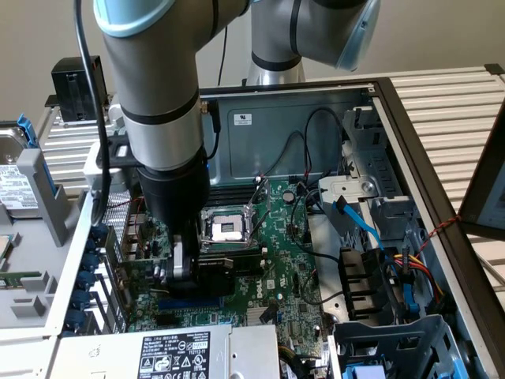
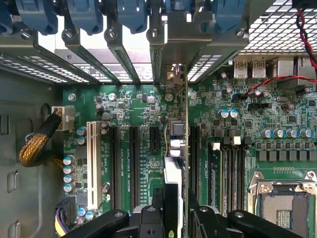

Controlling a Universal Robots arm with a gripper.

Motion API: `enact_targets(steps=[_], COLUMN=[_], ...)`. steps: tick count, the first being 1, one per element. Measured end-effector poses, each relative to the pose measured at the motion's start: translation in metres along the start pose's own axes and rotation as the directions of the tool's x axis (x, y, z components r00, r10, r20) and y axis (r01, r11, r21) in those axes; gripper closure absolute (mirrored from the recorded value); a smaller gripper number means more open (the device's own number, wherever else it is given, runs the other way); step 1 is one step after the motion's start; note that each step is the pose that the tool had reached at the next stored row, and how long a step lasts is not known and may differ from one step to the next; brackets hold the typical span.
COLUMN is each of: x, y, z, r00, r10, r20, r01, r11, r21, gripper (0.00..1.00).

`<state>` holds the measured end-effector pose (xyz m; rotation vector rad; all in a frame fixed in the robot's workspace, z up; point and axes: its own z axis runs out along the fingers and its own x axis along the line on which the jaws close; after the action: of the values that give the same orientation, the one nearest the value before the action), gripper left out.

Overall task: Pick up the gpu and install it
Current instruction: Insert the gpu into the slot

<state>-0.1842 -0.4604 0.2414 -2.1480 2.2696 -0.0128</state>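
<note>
Reaching inside the open computer case, left of centre in the exterior view, the end effector is clenched on the gpu, close over the motherboard beside the CPU socket. Any tilt or sideways offset could jam the card's edge against a slot's rim. The wrist view gives the card's edge-on line among the black expansion slots; the exterior view gives its height.

gpu over motherboard, inside case

Grey arm, lt-blue caps, blk cable
</note>
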Motion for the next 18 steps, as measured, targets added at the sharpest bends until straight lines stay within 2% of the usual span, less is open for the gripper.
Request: enact_targets(steps=[18], x=[-0.0005], y=[0.0021], z=[0.003], r00=[1.0], r10=[0.0], r20=[-0.0004], r01=[0.0], r11=[1.0], r21=[-0.0003], gripper=[0.72])
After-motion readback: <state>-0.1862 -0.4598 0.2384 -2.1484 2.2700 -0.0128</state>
